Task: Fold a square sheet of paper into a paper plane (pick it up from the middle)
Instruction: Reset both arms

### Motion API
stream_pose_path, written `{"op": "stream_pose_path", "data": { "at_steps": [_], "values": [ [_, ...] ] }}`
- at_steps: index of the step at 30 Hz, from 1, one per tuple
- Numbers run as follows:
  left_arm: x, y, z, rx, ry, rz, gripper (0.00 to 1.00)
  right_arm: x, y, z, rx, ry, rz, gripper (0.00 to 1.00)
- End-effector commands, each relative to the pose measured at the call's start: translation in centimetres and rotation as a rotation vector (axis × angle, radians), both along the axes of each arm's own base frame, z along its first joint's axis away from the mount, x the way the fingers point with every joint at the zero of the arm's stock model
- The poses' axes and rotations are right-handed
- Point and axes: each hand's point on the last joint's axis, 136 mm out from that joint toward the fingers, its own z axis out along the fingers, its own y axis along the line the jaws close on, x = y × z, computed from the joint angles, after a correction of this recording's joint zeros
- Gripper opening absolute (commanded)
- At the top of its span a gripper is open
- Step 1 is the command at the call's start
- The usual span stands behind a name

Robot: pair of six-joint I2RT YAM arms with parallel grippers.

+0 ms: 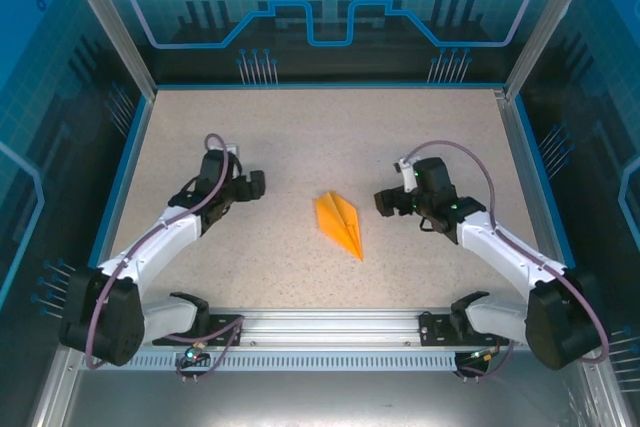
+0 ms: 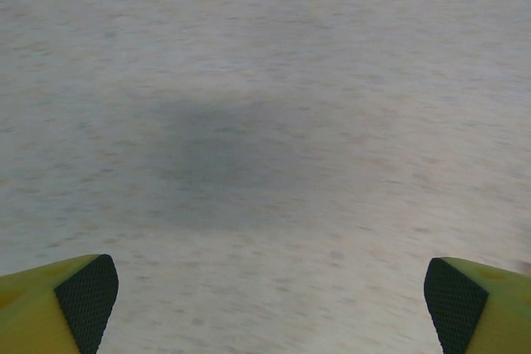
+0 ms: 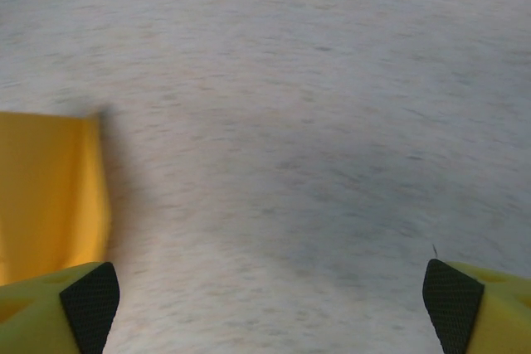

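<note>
Paper plane [image 1: 340, 224], a creased orange dart, lies flat mid-worktop [image 1: 300, 127] between the left claw [image 1: 250, 185] and right claw [image 1: 385, 202], touching neither. Both claws gape wide apart, empty. The right wrist camera catches its smooth orange edge beside a black textured pad [image 3: 90, 304]; the left wrist camera looks on speckled beige surface.

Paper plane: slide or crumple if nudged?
Probably very light: the paper plane is thin folded orange paper, so a push likely slides it on the flat table. Centre creases may stiffen it; wings likely floppy, crushable.
</note>
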Motion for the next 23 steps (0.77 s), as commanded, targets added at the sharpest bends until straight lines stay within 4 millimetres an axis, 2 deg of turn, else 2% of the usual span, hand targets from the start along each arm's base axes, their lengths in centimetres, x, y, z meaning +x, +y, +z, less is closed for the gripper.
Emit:
{"op": "stream_pose_path", "data": {
  "at_steps": [1,5,9,15,23],
  "values": [
    [1.4,2.8,0.0,0.084,-0.092,0.042,0.99,3.2,-3.8,2.6,-0.012,-0.214,-0.124,0.99],
    [2.1,4.7,-1.8,0.065,-0.115,0.067,0.99,4.0,-6.6,2.6,-0.041,-0.275,-0.161,0.99],
    [3.6,4.9,-3.0,0.087,-0.107,0.042,0.99,5.2,-8.9,1.7,-0.021,-0.309,-0.204,0.99],
    [5.5,4.3,-3.1,0.091,-0.14,-0.005,0.99,7.3,-9.0,0.0,-0.01,-0.337,-0.182,0.99],
    [5.8,3.8,-3.1,0.073,-0.15,-0.039,0.99,8.3,-8.8,-0.9,0.002,-0.328,-0.165,0.99]
  ]
}}
